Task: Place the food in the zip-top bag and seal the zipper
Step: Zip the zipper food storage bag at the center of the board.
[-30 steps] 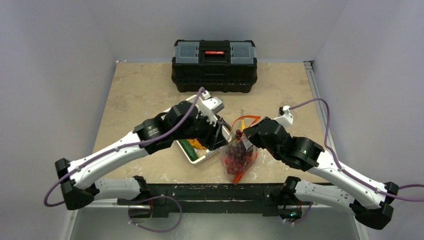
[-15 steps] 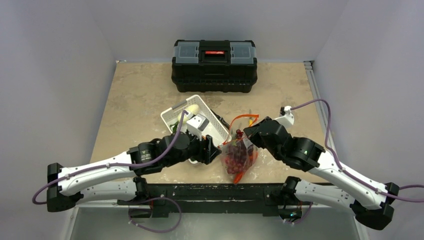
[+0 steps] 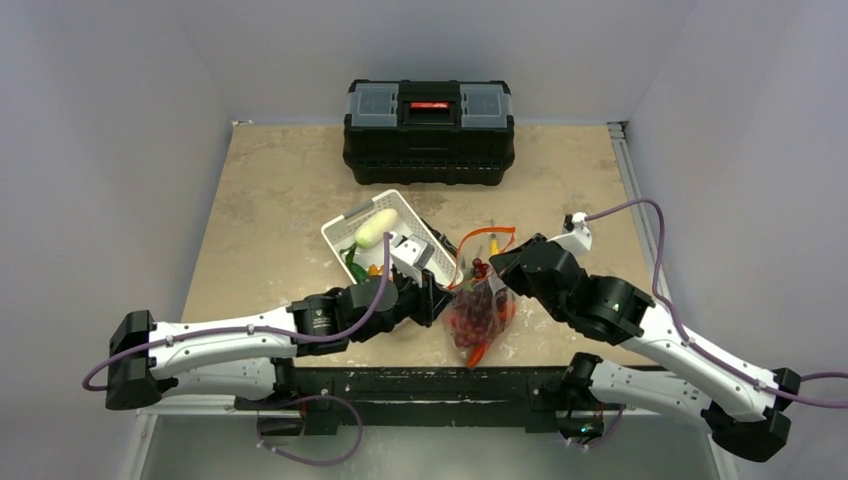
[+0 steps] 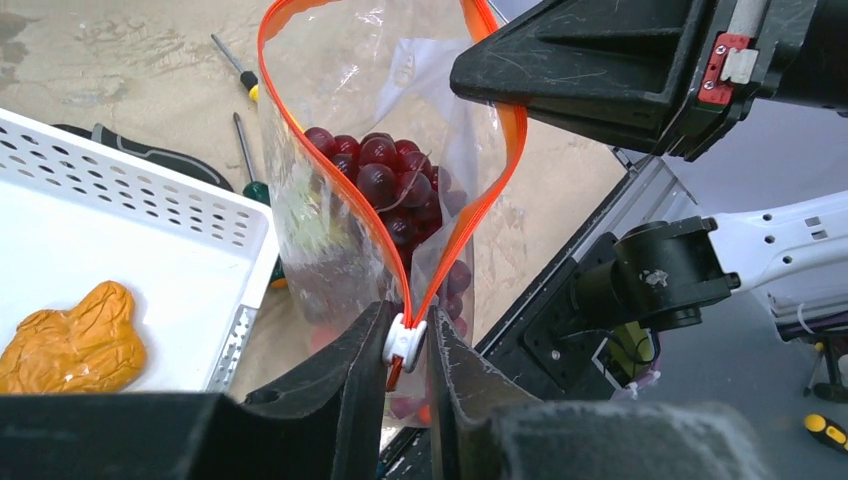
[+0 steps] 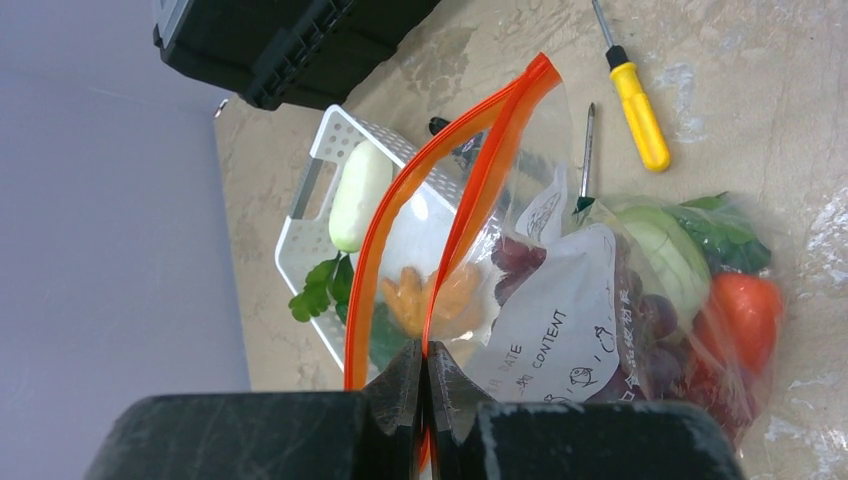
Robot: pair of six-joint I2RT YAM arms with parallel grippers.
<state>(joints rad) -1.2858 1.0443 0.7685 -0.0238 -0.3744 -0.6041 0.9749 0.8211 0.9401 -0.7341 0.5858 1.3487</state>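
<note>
The clear zip-top bag (image 3: pixel 478 315) lies between the arms, its mouth open in a loop of orange-red zipper strip (image 4: pixel 505 150). Inside are dark red grapes (image 4: pixel 385 185), pale green cabbage (image 5: pixel 655 250) and a red round piece (image 5: pixel 745 315). My left gripper (image 4: pixel 405 345) is shut on the white zipper slider at the near end of the mouth; it also shows in the top view (image 3: pixel 440 298). My right gripper (image 5: pixel 425 360) is shut on the zipper strip at the other end (image 3: pixel 492 268). The white oblong (image 5: pixel 358 195), an orange chunk (image 4: pixel 70 340) and green leaves (image 5: pixel 320 290) lie in the white basket (image 3: pixel 345 232).
A black toolbox (image 3: pixel 428 118) stands at the back. A yellow-handled screwdriver (image 5: pixel 640 115) and a green-handled one (image 4: pixel 250 160) lie on the table behind the bag. Black shears (image 4: pixel 150 155) lie by the basket's far side.
My left arm has dropped a little and closed its gripper at the bag's near end, onto the slider. The right gripper has held the strip throughout.
</note>
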